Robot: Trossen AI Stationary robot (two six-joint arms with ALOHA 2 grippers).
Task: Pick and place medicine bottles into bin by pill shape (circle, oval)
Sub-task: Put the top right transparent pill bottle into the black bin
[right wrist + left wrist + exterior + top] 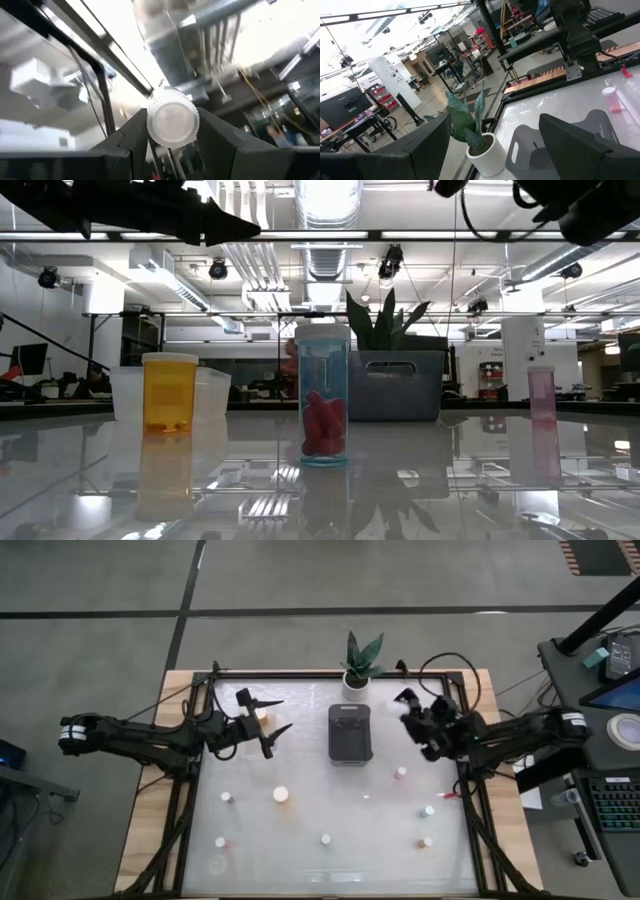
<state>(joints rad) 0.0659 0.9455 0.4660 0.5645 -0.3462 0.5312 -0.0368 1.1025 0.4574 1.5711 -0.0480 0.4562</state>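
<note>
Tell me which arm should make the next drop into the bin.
Right. The right gripper already holds a white-capped bottle and sits just right of the bin. The left gripper is open and empty.

Grey tiled floor (100, 580), ceiling ducts (328, 205), bright strip lights (600, 230)

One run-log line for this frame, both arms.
left gripper: open, empty, raised left of bin | right gripper: shut on bottle, raised right of bin | other bottles on table
</note>
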